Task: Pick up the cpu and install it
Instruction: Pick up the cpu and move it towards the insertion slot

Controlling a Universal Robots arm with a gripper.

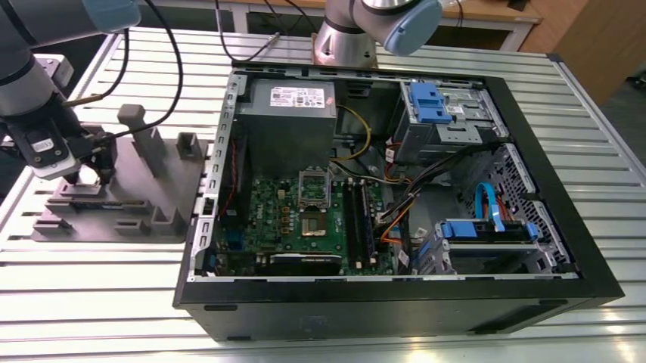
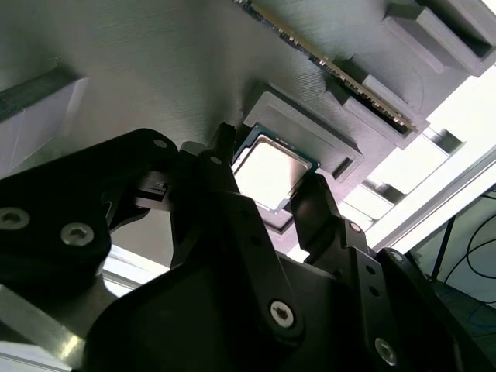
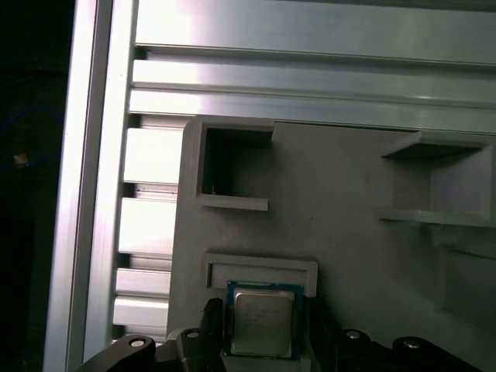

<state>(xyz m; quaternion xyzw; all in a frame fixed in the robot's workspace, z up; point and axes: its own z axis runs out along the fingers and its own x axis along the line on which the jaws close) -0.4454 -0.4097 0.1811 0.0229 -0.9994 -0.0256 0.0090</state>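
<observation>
At the exterior view's left, a black gripper (image 1: 89, 169) on a grey robot arm (image 1: 26, 91) hangs low over a grey moulded plastic holder (image 1: 151, 189) on a ribbed aluminium table (image 1: 101, 302). Centre and right lies an open black computer case (image 1: 595, 291) with a green motherboard (image 1: 272, 212) inside, well apart from the gripper.

In the second wrist view, the small square silvery-topped cpu (image 2: 267, 172) sits in a shallow recess of the holder. The gripper (image 2: 267, 169) is spread, its dark fingers (image 2: 310, 203) on opposite sides of the chip, just beside its edges.

In the first wrist view, the cpu (image 3: 263, 323) lies flat in its recess, between the parted fingers (image 3: 211, 314).
</observation>
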